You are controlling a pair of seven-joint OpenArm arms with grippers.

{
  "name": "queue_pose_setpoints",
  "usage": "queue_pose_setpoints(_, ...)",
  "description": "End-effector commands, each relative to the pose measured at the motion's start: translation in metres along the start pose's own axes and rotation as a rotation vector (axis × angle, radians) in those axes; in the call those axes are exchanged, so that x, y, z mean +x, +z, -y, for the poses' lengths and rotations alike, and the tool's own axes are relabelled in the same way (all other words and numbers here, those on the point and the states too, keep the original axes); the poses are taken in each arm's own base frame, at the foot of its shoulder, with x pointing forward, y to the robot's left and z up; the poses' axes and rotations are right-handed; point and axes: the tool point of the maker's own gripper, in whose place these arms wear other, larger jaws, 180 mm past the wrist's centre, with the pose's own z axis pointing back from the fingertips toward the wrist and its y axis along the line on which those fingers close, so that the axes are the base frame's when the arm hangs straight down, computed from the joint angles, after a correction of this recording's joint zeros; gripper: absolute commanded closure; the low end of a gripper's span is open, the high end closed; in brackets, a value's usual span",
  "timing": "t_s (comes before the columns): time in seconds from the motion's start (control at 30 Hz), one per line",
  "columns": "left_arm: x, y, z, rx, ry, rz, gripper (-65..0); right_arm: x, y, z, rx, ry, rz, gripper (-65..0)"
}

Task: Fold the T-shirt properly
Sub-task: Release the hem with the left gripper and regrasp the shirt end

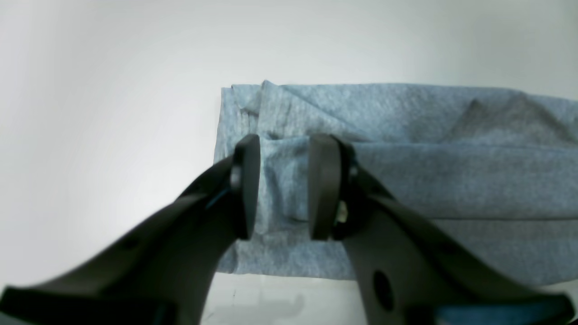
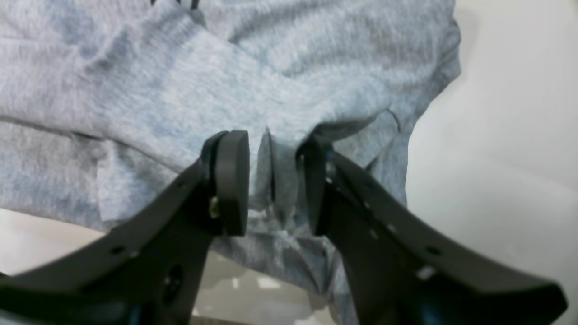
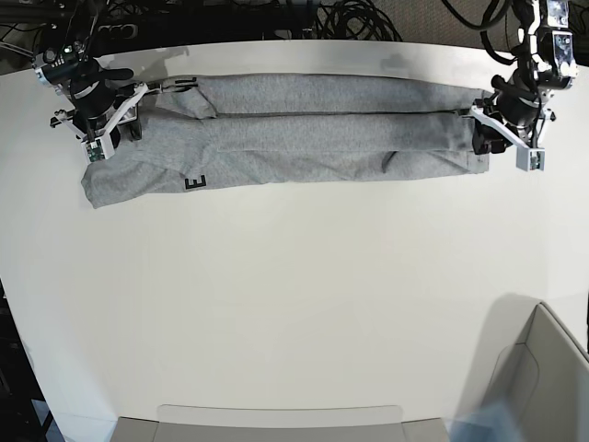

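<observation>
Each of the two arms is seen to end in a matte black two-fingered gripper, the left gripper point(image 1: 283, 187) and the right gripper point(image 2: 271, 183) being alike in build. Flat, rounded-edged pads point(image 2: 231, 181) are carried on long, tapering black fingers point(image 1: 408, 246) that are pierced by small round holes, and a brass-coloured screw head is set beside a pad on each gripper. In the base view the wrists are shown with white brackets around dark housings, and black cables are seen behind the arms.
</observation>
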Motion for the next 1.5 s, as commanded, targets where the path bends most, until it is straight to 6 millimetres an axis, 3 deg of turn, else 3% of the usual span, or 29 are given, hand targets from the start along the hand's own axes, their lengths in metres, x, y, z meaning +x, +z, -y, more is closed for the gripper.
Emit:
queue_pose_setpoints(0.0, 0.005, 0.0, 0.003, -0.016, -0.011, 0.016, -21.3, 0.01, 0.003, 0.003, -0.005, 0.012, 0.038, -21.1)
queue_pose_setpoints(0.1, 0.001, -0.012, 0.012, -0.067, 0.016, -0.018, -23.4, 0.01, 0.003, 0.004, -0.006, 0.014, 0.038, -21.1)
queue_pose_setpoints(0.23, -0.021, -0.03, -0.007, -0.061, 0.133, -0.091, -23.4, 0.01, 0.003, 0.004, -0.006, 0.013, 0.036, -21.1)
queue_pose_setpoints(0.37, -0.022, -0.042, -0.02, -0.038, 0.181, -0.106, -23.4, 0.002, -0.001, 0.008, -0.006, 0.008, 0.009, -21.1)
queue_pose_setpoints(0.63, -0.029, -0.046, -0.032, -0.008, 0.201, -0.12, -23.4, 0.002, -0.005, 0.013, -0.009, 0.009, 0.006, -21.1)
queue_pose_setpoints(0.8, -0.059, -0.053, -0.059, 0.088, 0.185, -0.184, -23.3, 0.006, -0.008, 0.004, 0.016, 0.031, 0.009, -21.1)
queue_pose_setpoints(1.03, -0.063, -0.052, -0.068, 0.118, 0.167, -0.183, -23.3, 0.009, -0.012, -0.009, 0.056, 0.063, 0.006, -21.1)
queue_pose_setpoints(1.13, -0.079, -0.053, -0.077, 0.151, 0.163, -0.226, -23.3, 0.012, -0.013, -0.008, 0.053, 0.063, 0.014, -21.1)
queue_pose_setpoints(1.2, -0.111, -0.059, -0.067, 0.128, 0.171, -0.326, -23.3, 0.013, -0.013, -0.007, 0.053, 0.064, 0.015, -21.1)
queue_pose_setpoints(1.27, -0.13, -0.063, -0.053, 0.086, 0.19, -0.382, -23.3, 0.013, -0.013, -0.006, 0.051, 0.068, 0.014, -21.1)
queue_pose_setpoints(1.47, -0.133, -0.07, -0.007, -0.062, 0.267, -0.422, -23.2, 0.016, -0.013, -0.005, 0.05, 0.082, 0.015, -21.1)
